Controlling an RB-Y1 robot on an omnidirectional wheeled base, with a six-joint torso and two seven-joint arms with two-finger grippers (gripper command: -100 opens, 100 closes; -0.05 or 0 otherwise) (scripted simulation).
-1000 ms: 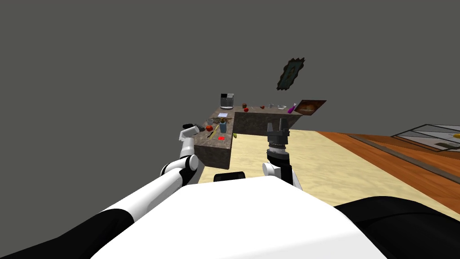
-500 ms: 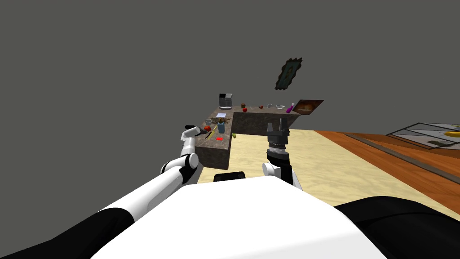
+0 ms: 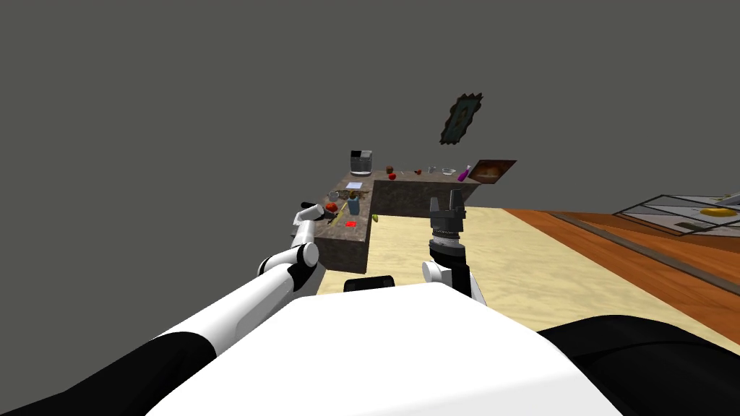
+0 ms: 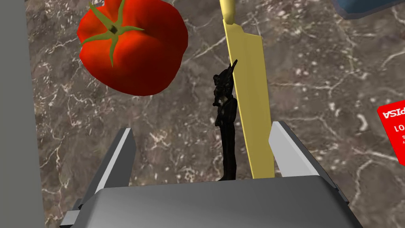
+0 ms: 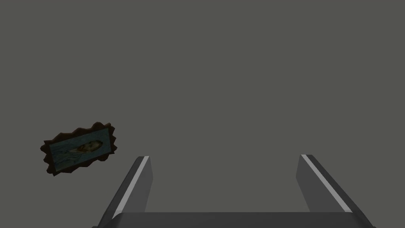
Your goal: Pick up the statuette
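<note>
Now the left gripper [image 4: 201,128] hovers, fingers spread around the dark statuette [image 4: 226,118] lying flat on the marbled counter [image 4: 324,79] just beside a yellow knife [image 4: 247,79], so I'd centre first, then squeeze without catching the blade, while the right gripper [image 5: 223,158] idles, fingers apart.

The left arm is stretched forward, elbow bent, and the left gripper [image 4: 202,130] points downward with its two fingers spread wide. The right arm stands upright before the chest; the right gripper [image 3: 446,196] points up, fingers likewise apart.
</note>
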